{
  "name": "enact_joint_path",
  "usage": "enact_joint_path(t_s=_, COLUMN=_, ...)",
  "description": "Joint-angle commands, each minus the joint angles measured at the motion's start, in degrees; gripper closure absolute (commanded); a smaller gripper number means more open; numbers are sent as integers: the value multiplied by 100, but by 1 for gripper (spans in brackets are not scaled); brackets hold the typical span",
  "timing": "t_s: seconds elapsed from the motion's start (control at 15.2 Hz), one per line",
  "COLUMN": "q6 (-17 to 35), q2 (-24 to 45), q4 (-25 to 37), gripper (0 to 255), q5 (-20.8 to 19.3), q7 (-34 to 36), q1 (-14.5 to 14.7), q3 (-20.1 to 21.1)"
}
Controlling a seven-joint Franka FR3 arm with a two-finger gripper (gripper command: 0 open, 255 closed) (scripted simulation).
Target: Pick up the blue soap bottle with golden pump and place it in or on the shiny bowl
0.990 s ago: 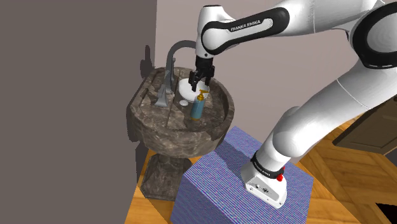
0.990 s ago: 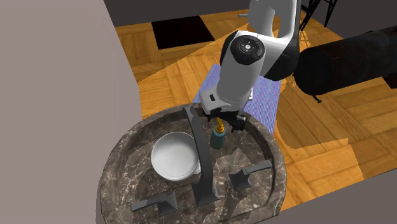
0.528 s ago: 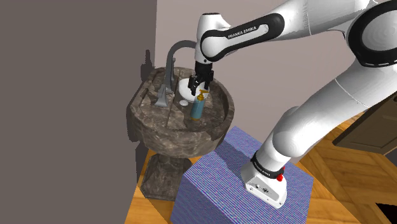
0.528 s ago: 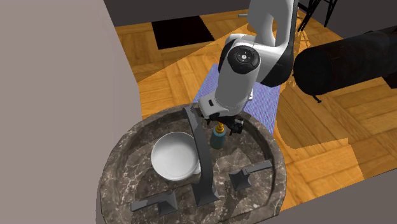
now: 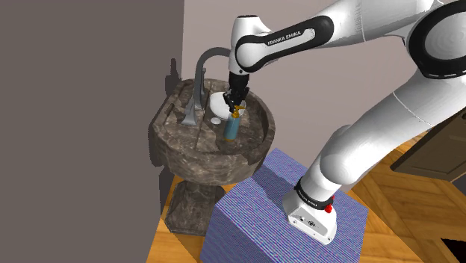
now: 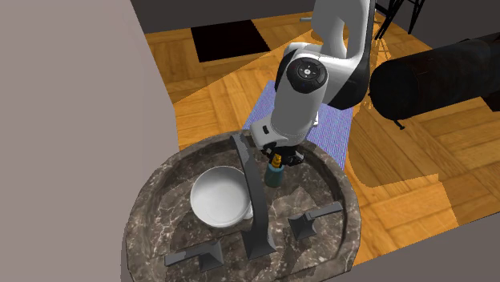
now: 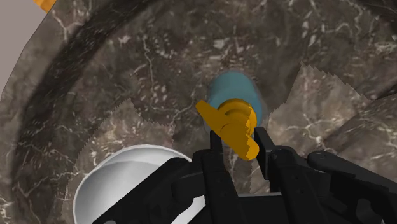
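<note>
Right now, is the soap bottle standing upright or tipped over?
Upright: the soap bottle stands in the sink, its gold pump straight above the blue body, beside the white bowl.

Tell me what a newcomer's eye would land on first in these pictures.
The big white arm sweeps from its purple box stand at the shoulder view's lower right to a dark marble pedestal sink. There the black gripper sits right at the golden pump of a blue soap bottle standing upright in the basin, with a white bowl beside it.
</note>
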Motion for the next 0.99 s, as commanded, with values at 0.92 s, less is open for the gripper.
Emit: enact_joint_path(t_s=0.92, q6=-654, q2=-249, q4=402, gripper=255, q5=28, q7=-47, q1=8, q3=6)
